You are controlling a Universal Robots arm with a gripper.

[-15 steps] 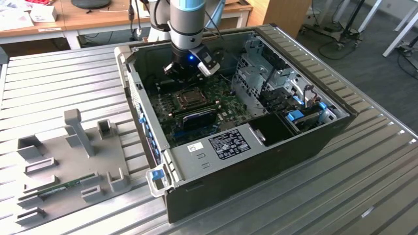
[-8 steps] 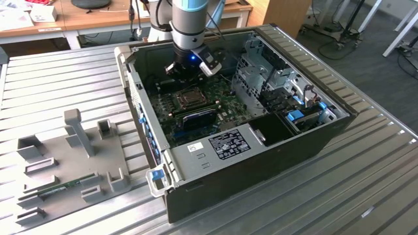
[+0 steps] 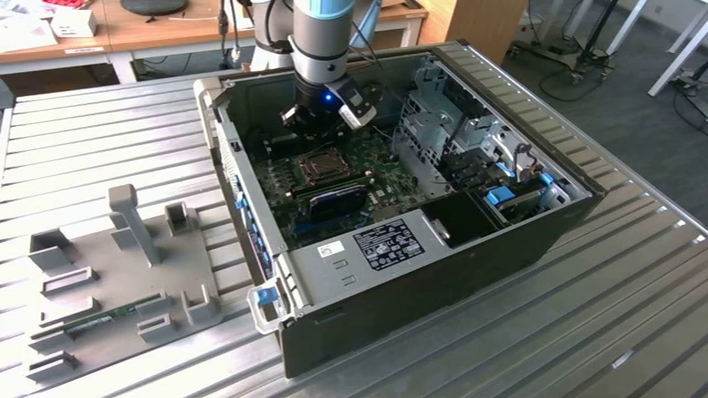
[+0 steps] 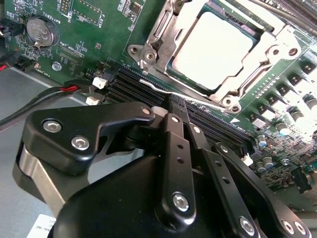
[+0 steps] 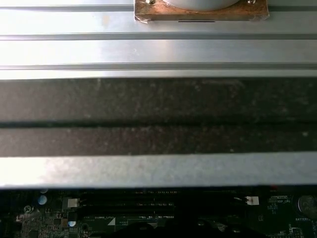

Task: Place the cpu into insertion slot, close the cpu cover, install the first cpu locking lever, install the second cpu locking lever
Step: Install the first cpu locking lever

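Arm: grey-and-blue robot arm (image 3: 321,41) reaching down into open black computer case (image 3: 443,274).
Gripper: black gripper (image 4: 184,115), jaws pressing together, hovering over long black memory slots (image 4: 133,87).
CPU: silver-topped square chip (image 4: 213,49) sitting in dark-framed insertion slot (image 4: 190,82), silver metal cpu cover (image 4: 161,34) lying closed around it.

Open above the cpu cover (image 4: 159,37); drive cage (image 3: 440,124) and case wall (image 3: 225,153) flank it

Robotics lab, ribbed aluminium workbench (image 3: 111,124), opened computer case (image 3: 443,298), wooden desks (image 3: 166,33) behind, equipment stands (image 3: 586,37) on grey floor (image 3: 619,116)
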